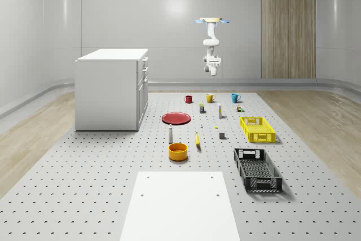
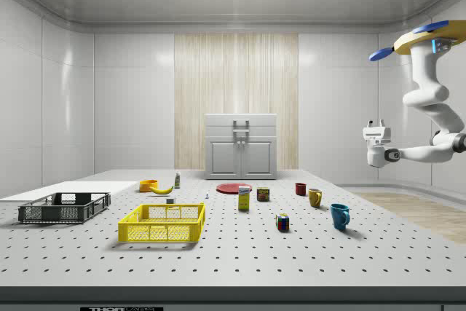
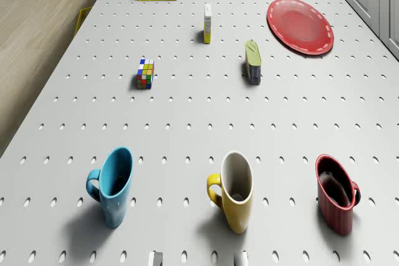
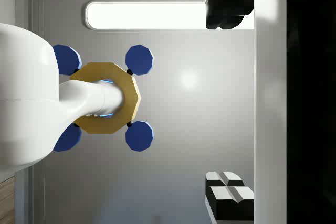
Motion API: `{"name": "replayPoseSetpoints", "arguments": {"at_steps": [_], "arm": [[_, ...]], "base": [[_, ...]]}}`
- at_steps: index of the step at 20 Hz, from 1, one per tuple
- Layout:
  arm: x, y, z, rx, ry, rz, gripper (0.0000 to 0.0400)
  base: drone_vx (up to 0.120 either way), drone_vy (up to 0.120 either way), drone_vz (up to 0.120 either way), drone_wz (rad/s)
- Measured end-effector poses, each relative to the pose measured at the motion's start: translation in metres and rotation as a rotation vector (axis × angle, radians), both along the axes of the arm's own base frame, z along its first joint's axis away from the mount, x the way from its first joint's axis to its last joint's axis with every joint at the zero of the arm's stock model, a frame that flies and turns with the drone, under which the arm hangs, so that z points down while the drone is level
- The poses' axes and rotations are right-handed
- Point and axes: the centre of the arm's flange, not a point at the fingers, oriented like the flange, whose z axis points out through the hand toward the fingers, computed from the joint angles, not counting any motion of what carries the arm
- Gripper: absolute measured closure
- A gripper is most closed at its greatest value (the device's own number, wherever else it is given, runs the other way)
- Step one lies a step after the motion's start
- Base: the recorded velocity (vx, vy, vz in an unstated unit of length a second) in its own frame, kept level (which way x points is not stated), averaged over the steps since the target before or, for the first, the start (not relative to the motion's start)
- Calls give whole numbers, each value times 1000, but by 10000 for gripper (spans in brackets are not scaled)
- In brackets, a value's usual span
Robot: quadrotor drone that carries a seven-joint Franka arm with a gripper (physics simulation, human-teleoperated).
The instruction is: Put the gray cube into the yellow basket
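The gray cube [image 1: 222, 135] sits on the table, just at 9 o'clock of the yellow basket [image 1: 257, 136] in the whole-scene view, close to it but apart. A small banana [image 1: 197, 140] lies farther out on the same side.

We see the drone [image 1: 212, 21] hovering high above the far end of the table. In that view it is at 12 o'clock from the cube and well apart from it, out by the row of three mugs, the middle one yellow [image 1: 210, 98].

The gripper [image 1: 212, 71] hangs below the drone on the folded arm. In the wrist view its camera looks up at the drone's own rotors, so the gripper is not aimed at the table. Its fingers [image 4: 228, 195] stand spread, with nothing between them.

We judge the task to be at its very start: the reach for the cube has not begun.

The next move calls for:
- bringing the drone over the cube
- turning the wrist so the fingers face down
- lowering them to either side of the cube without nudging it toward the basket wall
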Motion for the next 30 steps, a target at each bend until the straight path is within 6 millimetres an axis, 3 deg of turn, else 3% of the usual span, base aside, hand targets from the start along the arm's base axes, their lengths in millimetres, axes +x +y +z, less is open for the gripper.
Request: {"name": "replayPoseSetpoints", "arguments": {"at_steps": [4,13,30], "arm": [[-4,0,30,0,-3,0,0],[-1,0,78,0,-10,0,0],[-1,0,93,-1,-23,0,0]], "base": [[0,0,0,0],[120,0,0,0],[120,0,0,0]]}}
